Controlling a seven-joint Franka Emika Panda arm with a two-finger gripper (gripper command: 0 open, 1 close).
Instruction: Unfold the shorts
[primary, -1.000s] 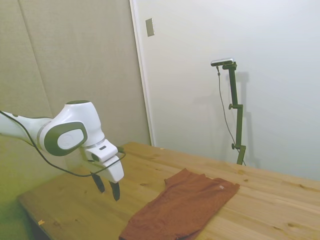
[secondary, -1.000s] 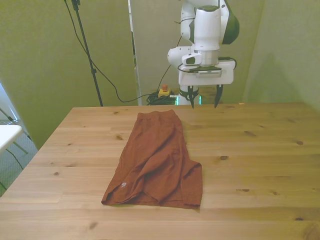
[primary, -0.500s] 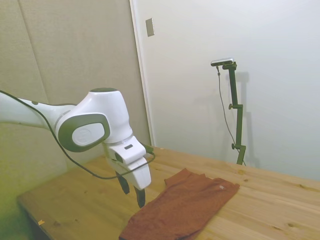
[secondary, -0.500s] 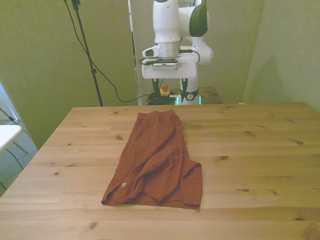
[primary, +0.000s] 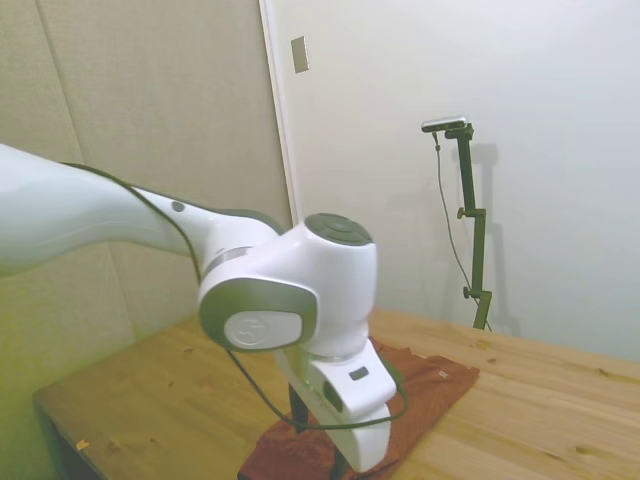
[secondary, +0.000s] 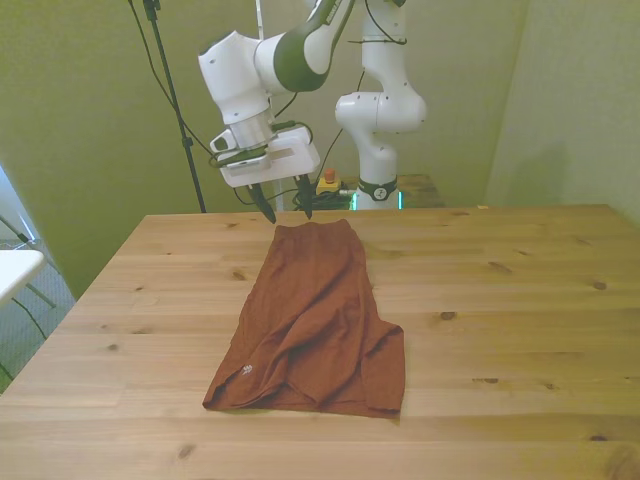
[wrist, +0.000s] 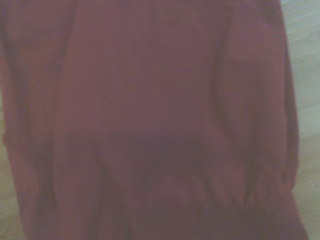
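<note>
Tool: front view, left of centre, hanging above the far end of the shorts; fingers spread apart w/ a clear gap, nothing between them, tips pointing down, not touching cloth. Side view: big white wrist housing fills the foreground, both dark fingers only partly seen, so gap can't be read there.
Arm: white, bends from base at top centre over toward the front view's left.
Shorts: rust-brown, lying flat on bench, still folded lengthwise, running from far edge near the tool toward the near edge. Narrow at the far end, wider at the near end; wrinkled, w/ a fold ridge down the middle. Small pale label near the near corner on the front view's left.
Shorts, side view: partly hidden behind the arm, far corner visible.
Wrist view: cloth fills nearly the whole frame, blurred, creases running lengthwise; strips of wood at the edges.
Bench: pale knotty wood planks; the front view's right half carries nothing but grain.
</note>
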